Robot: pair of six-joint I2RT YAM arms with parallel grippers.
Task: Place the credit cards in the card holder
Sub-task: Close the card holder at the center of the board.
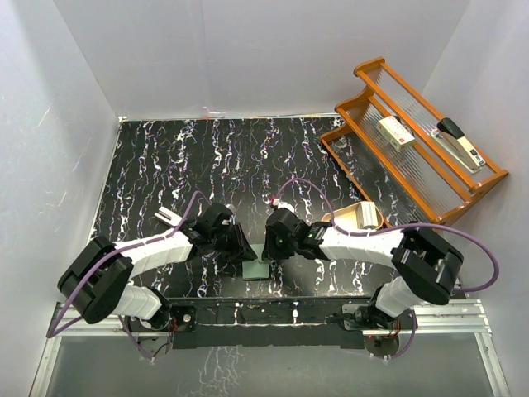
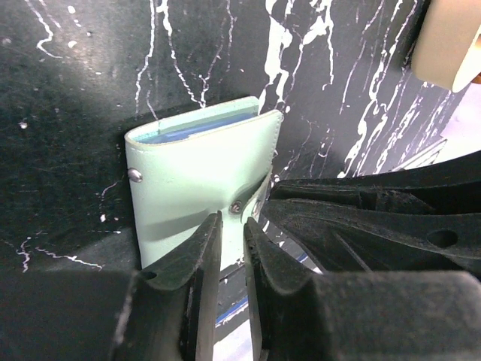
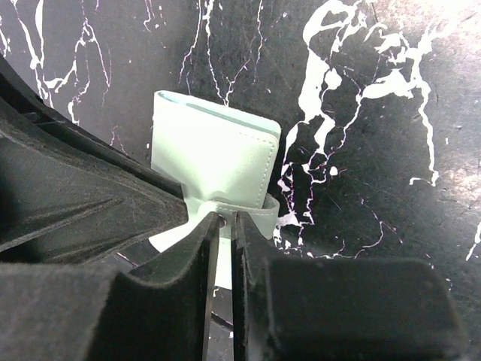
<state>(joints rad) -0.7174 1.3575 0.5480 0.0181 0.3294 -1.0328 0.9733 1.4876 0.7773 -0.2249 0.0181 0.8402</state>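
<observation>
The sage-green card holder [image 1: 257, 269] lies folded near the table's front edge, between both grippers. In the left wrist view the card holder [image 2: 195, 173] shows pale blue credit cards [image 2: 199, 128] tucked in its far open edge. My left gripper [image 2: 231, 222] is shut to a thin slit, with its tips on the holder beside a snap stud. My right gripper [image 3: 225, 218] is shut to a thin slit, with its tips on the holder's snap tab [image 3: 255, 213]. Nothing shows between either pair of jaws. From above, the left gripper [image 1: 245, 253] and the right gripper [image 1: 269, 250] meet over the holder.
A tan cream bowl-like object [image 1: 355, 217] stands just behind the right arm. A wooden rack [image 1: 413, 157] at the back right holds a stapler [image 1: 460, 142] and a small box [image 1: 395, 132]. A small white object [image 1: 168, 217] lies just behind the left arm.
</observation>
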